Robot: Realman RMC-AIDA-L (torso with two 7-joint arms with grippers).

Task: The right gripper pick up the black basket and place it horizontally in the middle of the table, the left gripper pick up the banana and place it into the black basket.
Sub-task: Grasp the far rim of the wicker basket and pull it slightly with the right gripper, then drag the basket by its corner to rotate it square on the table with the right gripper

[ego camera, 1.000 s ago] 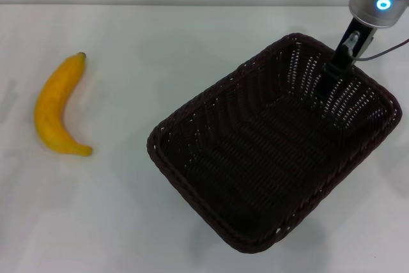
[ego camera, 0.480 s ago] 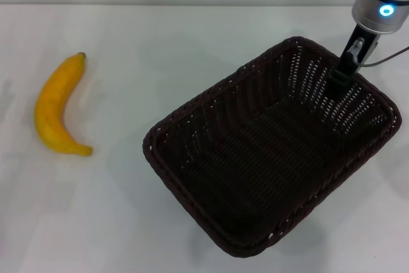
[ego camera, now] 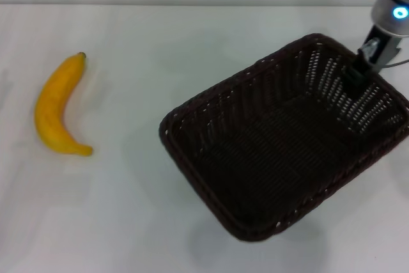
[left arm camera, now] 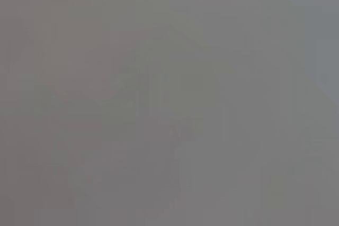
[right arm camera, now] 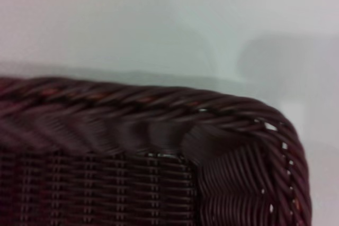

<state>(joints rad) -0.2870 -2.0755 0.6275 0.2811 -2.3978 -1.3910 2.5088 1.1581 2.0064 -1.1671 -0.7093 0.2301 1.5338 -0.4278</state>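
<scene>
The black basket (ego camera: 281, 158) sits at the right of the white table (ego camera: 160, 43), turned at an angle, its right corner at the view's edge. My right gripper (ego camera: 358, 70) is shut on the basket's far right rim, one finger inside the wall. The right wrist view shows the braided rim and a rounded corner (right arm camera: 132, 109) up close, with the table beyond. The yellow banana (ego camera: 54, 110) lies at the left of the table, stem end away from me, well apart from the basket. My left gripper is out of view, and the left wrist view shows only plain grey.
Bare white tabletop lies between the banana and the basket and along the front. The table's far edge (ego camera: 192, 4) runs across the top of the head view.
My right gripper has moved to the right with the basket, which shifted right and turned slightly. The banana has not moved.
</scene>
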